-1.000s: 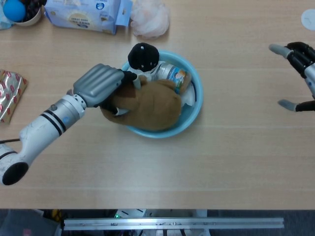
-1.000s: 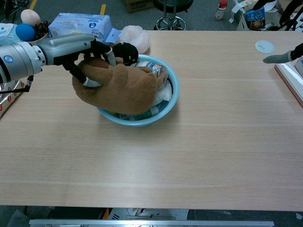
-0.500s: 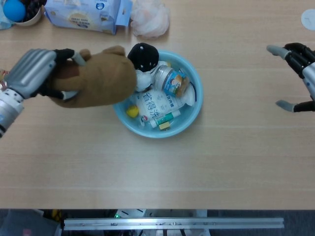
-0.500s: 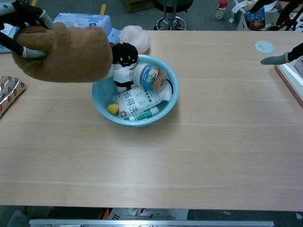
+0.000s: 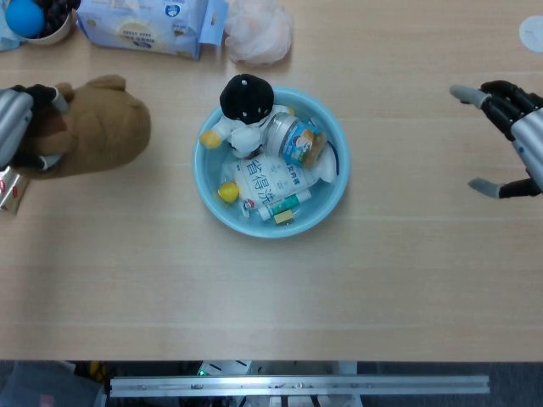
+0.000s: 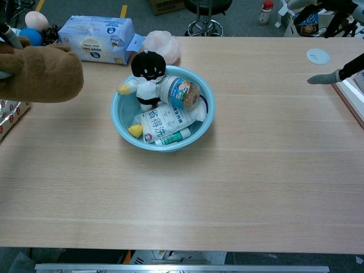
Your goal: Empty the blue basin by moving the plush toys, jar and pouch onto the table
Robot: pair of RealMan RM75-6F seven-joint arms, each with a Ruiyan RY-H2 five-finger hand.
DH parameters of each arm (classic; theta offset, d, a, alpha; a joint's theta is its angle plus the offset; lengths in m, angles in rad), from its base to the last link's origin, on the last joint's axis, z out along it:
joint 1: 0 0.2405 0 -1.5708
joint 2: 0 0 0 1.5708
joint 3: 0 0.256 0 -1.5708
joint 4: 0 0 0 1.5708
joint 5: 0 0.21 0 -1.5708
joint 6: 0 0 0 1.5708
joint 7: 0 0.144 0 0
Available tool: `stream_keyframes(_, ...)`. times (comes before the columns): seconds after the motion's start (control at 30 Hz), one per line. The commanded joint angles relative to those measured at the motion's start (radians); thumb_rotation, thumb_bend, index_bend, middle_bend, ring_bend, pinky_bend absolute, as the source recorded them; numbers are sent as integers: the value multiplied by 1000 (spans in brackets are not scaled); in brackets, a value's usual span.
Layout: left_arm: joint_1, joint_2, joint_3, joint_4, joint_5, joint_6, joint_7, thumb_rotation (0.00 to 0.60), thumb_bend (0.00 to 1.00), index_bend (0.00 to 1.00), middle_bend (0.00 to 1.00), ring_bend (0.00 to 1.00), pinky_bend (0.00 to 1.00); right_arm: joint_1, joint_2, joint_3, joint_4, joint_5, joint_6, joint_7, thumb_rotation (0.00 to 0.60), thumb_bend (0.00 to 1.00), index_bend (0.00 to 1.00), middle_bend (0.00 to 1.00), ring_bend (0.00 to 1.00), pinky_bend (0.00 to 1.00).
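The pale wood-grain tabletop (image 5: 280,288) carries everything, and the round light-blue plastic basin (image 5: 333,193) near its middle serves as the landmark. Well to the left of the basin, at the frame's edge, the big brown plush toy (image 5: 97,129) is out of the basin, gripped by the left hand (image 5: 19,119), whose silver-backed fingers (image 5: 56,99) wrap its far end; whether the toy rests on the tabletop or hangs just above it cannot be told. Behind the basin to the left lies a blue-and-white soft pack of tissues (image 5: 144,25), and just behind the basin sits a pale pink fluffy bundle (image 5: 259,32). Inside the basin, against its back-left wall, a small black-headed plush toy with a white body and yellow feet (image 5: 244,108) stands upright; beside it on the right a clear jar with a printed label (image 5: 297,141) lies tilted on its side, and in front of both a white printed pouch (image 5: 271,178) lies flat with a small green-and-white tube (image 5: 284,203) touching its front edge. Far to the right of the basin, the right hand (image 5: 516,136) hovers with its black, grey-tipped fingers spread wide, holding nothing.
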Motion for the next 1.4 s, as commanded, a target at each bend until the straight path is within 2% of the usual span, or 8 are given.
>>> stream_keyframes(0.03, 10, -57, 6, 50, -68, 9, 112, 600, 330, 579, 481, 547, 833, -2, 0, -1, -1, 2, 2, -2, 600, 47, 146, 274, 167, 372)
stream_keyframes(0.27, 8, -103, 16, 66, -77, -29, 109, 600, 330, 549, 460, 487, 793, -3, -4, -3, 3, 9, -5, -4, 600, 47, 146, 276, 167, 372)
stream_keyframes(0.37, 6, -112, 22, 77, -84, -48, 118, 600, 329, 392, 333, 282, 602, -2, -4, -3, 2, 11, -7, -6, 600, 47, 146, 276, 167, 372)
stream_keyframes(0.47, -13, -87, 28, 55, -140, -110, 165, 600, 329, 125, 104, 36, 251, -3, -2, -3, 2, 13, -8, -9, 600, 47, 146, 276, 166, 372)
stream_keyframes(0.6, -11, -80, 14, 29, -175, -89, 189, 600, 329, 0, 0, 0, 59, -6, -1, -5, 1, 15, -8, -10, 600, 47, 146, 276, 166, 372)
stream_keyframes(0.97, 27, -45, -18, -56, -50, -26, -18, 600, 328, 26, 7, 0, 38, -4, -1, -7, -4, 12, -13, -17, 600, 47, 146, 278, 167, 372)
stream_keyframes(1.13, 12, -17, -6, -101, -12, -91, -97, 600, 328, 200, 164, 121, 201, -6, 0, -9, -7, 13, -12, -21, 600, 47, 146, 278, 167, 372)
stream_keyframes(1.4, -42, -39, 7, -98, 21, -226, -202, 585, 328, 239, 216, 201, 291, -13, 5, -11, -9, 14, -7, -21, 600, 46, 146, 279, 166, 372)
